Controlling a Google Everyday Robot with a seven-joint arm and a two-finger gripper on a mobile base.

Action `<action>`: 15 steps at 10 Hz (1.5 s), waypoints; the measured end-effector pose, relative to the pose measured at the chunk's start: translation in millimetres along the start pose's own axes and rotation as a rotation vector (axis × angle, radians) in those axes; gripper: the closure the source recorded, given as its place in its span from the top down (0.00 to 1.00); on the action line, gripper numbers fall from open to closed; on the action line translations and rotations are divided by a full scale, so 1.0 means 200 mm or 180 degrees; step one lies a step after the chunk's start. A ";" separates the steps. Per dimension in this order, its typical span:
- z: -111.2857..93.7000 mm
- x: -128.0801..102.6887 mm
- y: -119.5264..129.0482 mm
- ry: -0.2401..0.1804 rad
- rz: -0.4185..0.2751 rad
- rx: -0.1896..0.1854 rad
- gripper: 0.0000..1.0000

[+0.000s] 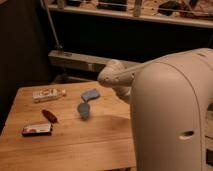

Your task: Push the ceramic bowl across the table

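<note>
The gripper is not being shown in this view: it is being hidden behind the big white arm (pixel 172 112), somewhere over the right side of the bench (pixel 75 150), so it cannot be told how it stands. The bowl is not being seen either; it is probably being covered by the arm near the right edge of the bench, but this is only a judgement.

On the bare part of the bench, a blue cup (pixel 83 110) is standing near the middle, and a blue sponge (pixel 90 94) is lying just beside it toward the back edge. A white packet (pixel 48 93) is lying near the back left corner, a red thing (pixel 49 116) further forward, and a dark bar (pixel 37 130) near the left edge.

The step in hand is judged to be the lifting of the gripper and its move away to the right. For the next move, the opening of the gripper is being called for. The cup and sponge are to be avoided.
</note>
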 end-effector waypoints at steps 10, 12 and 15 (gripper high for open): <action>-0.35 0.21 0.84 0.0092 -0.0758 -0.1785 0.21; -0.35 0.21 0.84 0.0094 -0.0761 -0.1788 0.21; -0.35 0.21 0.84 0.0095 -0.0760 -0.1788 0.21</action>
